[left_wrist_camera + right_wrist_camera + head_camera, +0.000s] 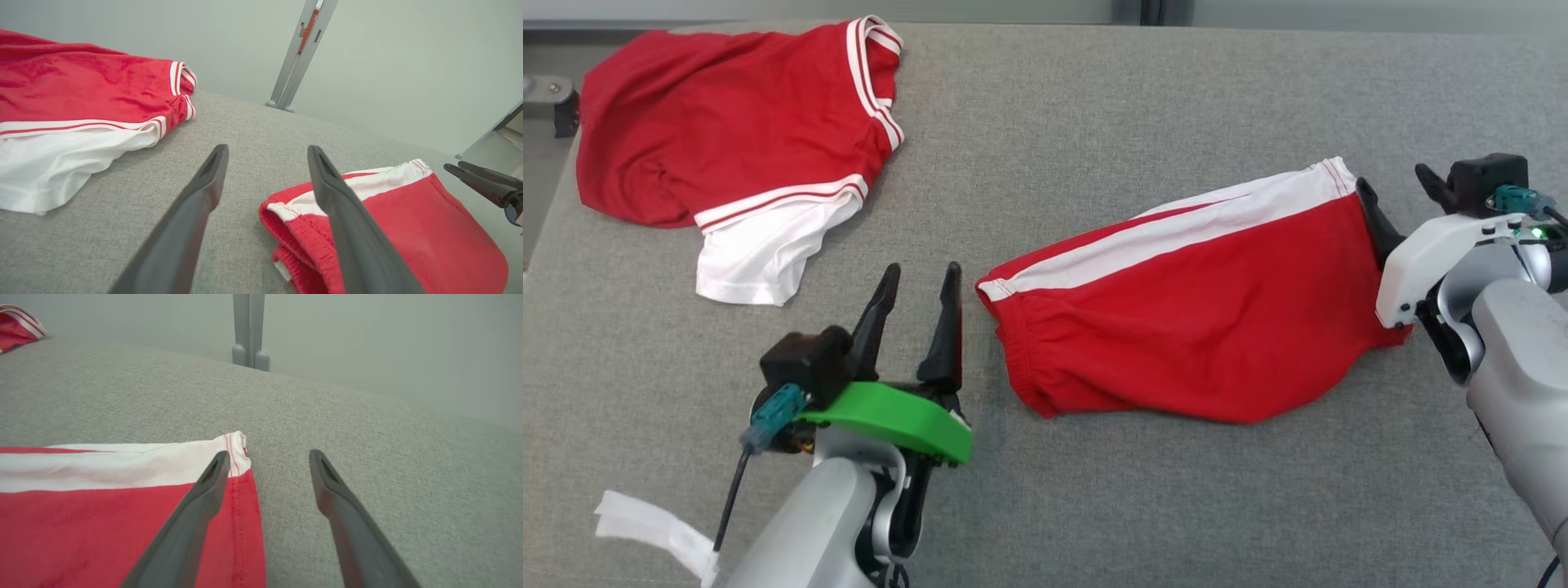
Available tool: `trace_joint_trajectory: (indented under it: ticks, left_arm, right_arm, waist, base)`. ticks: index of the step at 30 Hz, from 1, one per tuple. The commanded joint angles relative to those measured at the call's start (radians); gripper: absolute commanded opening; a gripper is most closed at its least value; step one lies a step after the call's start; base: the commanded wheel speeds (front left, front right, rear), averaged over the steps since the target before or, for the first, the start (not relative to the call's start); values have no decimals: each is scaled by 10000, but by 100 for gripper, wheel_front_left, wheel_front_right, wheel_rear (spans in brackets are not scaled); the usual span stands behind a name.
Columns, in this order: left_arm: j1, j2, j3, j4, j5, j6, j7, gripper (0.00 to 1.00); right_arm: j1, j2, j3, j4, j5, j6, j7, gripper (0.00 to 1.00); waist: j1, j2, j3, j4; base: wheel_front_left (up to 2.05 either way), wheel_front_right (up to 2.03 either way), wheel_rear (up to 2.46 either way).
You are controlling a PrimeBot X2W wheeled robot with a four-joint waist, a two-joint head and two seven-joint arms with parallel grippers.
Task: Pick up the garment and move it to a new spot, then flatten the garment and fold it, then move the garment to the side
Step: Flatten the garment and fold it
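Observation:
The garment (pixel 1176 327), red shorts with a white side stripe, lies folded flat on the grey padded table (pixel 1094 122), right of centre. My left gripper (pixel 923 273) stands open just left of its elastic waistband, holding nothing. In the left wrist view the left gripper (pixel 267 150) hovers over bare cloth, with the waistband of the garment (pixel 429 228) under its right finger. My right gripper (pixel 1392 180) is open at the garment's right end. In the right wrist view the right gripper (pixel 269 454) has its left finger over the hem of the garment (pixel 81 522).
A second red and white garment (pixel 727 122) lies crumpled at the table's far left, also the red top (pixel 73 90). A white strip (pixel 645 527) hangs near my left forearm. A grey post (pixel 300 53) stands behind the table's far edge.

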State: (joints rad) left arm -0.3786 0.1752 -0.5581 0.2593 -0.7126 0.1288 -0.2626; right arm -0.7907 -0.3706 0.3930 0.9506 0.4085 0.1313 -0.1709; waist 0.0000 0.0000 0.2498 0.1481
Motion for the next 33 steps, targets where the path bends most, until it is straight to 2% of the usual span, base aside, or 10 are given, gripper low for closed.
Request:
trace_joint_trajectory:
  ticks: [1,8,14,18,21,23,24,33]
  left_arm:
    - [328,137,153,-181,183,100,-25,100]
    - [1111,496,788,-916,664,434,-16,100]
    - [1377,519,1226,-1103,788,647,-18,100]
    - [1524,514,1445,-1102,850,603,-18,100]
    - [1663,519,1572,-1062,911,552,-17,100]
    - [1726,509,1622,-1036,937,515,-17,100]
    - [1750,500,1647,-1020,971,503,-19,100]
    - [2002,396,1798,-775,1247,360,-18,100]
  right_arm:
    - [224,-147,138,-40,168,-10,253,100]
    - [819,-579,744,-265,1368,-10,2009,100]
    - [1046,-718,980,-242,2099,-10,2967,100]
    - [1197,-736,1093,9,2408,-10,3475,100]
    - [1333,-629,1226,31,2619,-3,3690,42]
    - [1385,-602,1301,29,2731,-3,3707,16]
    - [1407,-595,1314,29,2789,-3,3677,0]
    - [1619,-562,1223,-16,3114,-6,2431,0]
  waist:
    - [0,0,-274,0]
    - [0,0,-425,312]
    - [0,0,-402,764]
    - [0,0,-481,1049]
    - [0,0,-573,1157]
    - [0,0,-634,1178]
    - [0,0,-666,1176]
    - [0,0,-1107,577]
  base:
    - [0,0,0]
    - [0,0,0]
    - [0,0,0]
    - [0,0,0]
    - [0,0,0]
    - [0,0,0]
    - [0,0,0]
    - [0,0,0]
